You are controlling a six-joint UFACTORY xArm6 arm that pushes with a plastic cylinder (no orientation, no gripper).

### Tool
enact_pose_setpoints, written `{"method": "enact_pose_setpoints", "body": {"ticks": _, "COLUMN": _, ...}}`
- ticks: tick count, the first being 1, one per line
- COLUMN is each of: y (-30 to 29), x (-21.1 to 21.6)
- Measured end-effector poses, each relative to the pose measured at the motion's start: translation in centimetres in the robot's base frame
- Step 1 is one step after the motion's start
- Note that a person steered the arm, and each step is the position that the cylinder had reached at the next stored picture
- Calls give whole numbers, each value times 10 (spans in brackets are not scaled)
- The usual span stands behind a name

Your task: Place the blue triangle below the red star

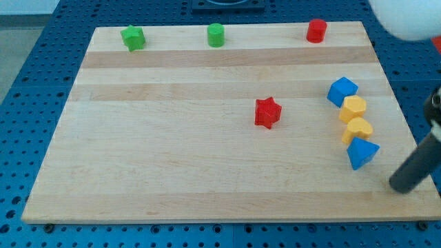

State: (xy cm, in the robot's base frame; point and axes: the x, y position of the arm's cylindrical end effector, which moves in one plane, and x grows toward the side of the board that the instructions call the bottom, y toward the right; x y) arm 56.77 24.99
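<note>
Flanking blue triangle [362, 152], my tip [402, 186], yellow blocks [355, 119]

Lab bench: wooden board [207, 179] on blue perforated plate [41, 89] (pegboard-style).

On the board [172, 172] I see the star [268, 112] near the middle. At the view's right, a cube [342, 91], two rounded blocks [353, 108] [358, 129] and the triangle [362, 152] run downward, touching. My tip [401, 184] sits right of the triangle, apart.
</note>
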Motion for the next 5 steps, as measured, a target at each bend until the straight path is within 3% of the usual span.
{"method": "enact_pose_setpoints", "body": {"ticks": 5, "y": -27, "x": -33}}
